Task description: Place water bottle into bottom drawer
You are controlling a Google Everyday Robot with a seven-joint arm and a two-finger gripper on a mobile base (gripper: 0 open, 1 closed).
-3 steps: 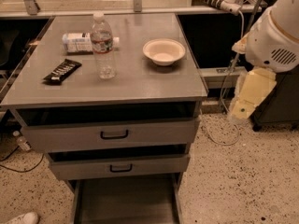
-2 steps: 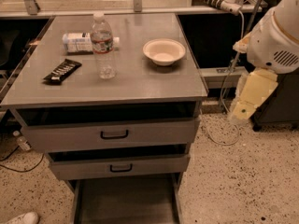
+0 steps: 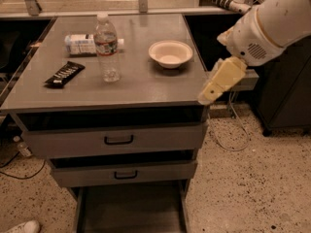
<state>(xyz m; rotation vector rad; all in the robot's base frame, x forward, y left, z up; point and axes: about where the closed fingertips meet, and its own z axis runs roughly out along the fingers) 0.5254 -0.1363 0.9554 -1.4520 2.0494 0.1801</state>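
On the left half of the cabinet top, the water bottle is seen standing upright, so its long axis is vertical and the white cap is at the top. It is clear and slim, and a narrow label band is wrapped around its upper part. Just behind it a second bottle with a wide white and blue label is laid on its side, a black snack bar is placed to its front left, and a white bowl is set apart on its right. The gripper is held at the right front corner of the top, just off the edge, and is pointed down and to the left. From it the water bottle lies to the left and further back, with the bowl nearer on the way. Nothing is seen held in the gripper, and whether it is open or closed cannot be told. The bottom drawer is pulled out below two upper drawers, and its grey floor is shown. The bottle is judged as not yet grasped; a reach across the top, past the bowl, is probably needed.
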